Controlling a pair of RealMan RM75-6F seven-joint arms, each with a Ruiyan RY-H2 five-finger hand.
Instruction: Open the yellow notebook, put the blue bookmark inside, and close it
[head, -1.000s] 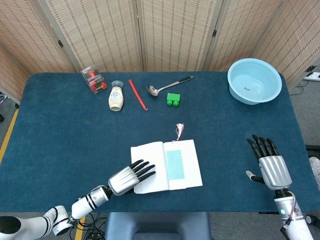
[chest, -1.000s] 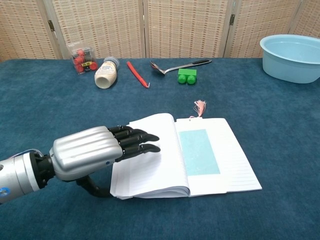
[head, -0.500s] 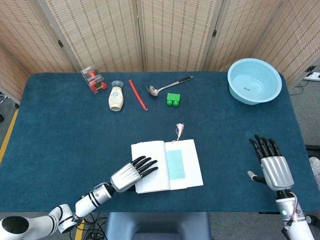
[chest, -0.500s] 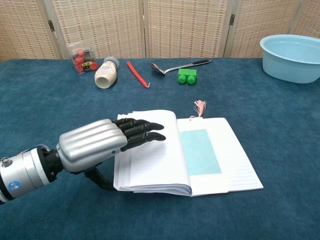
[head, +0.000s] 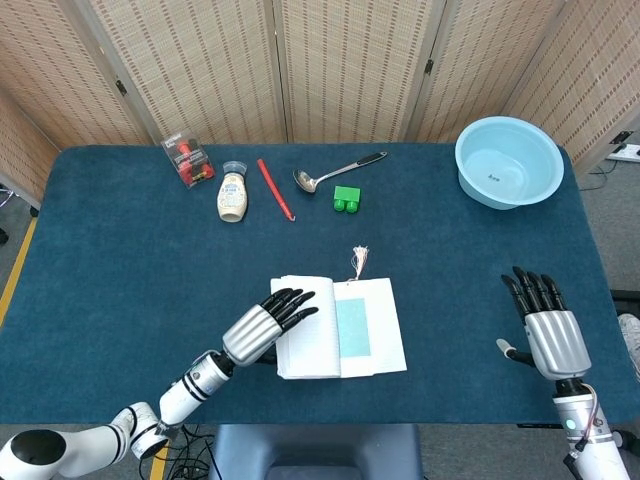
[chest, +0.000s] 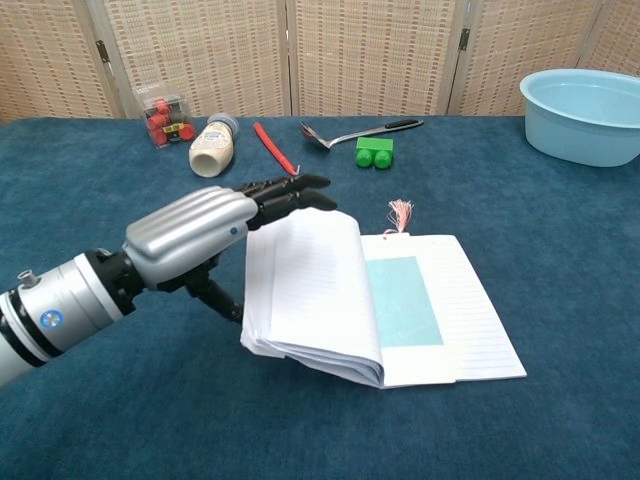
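Chest view, left hand blocking notebook

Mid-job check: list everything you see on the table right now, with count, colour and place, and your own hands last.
notebook: 1, white pages showing, near centre, open with left half lifted
bookmark: 1, light blue with pink tassel, on the right page
bowl: 1, light blue, far right
block: 1, green, far centre
ladle: 1, metal with black handle, far centre
red stick: 1, left of ladle
bottle: 1, cream, lying far left
box: 1, clear with red contents, far left
left hand: lifting the notebook's left half
right hand: above table, near right, holding nothing
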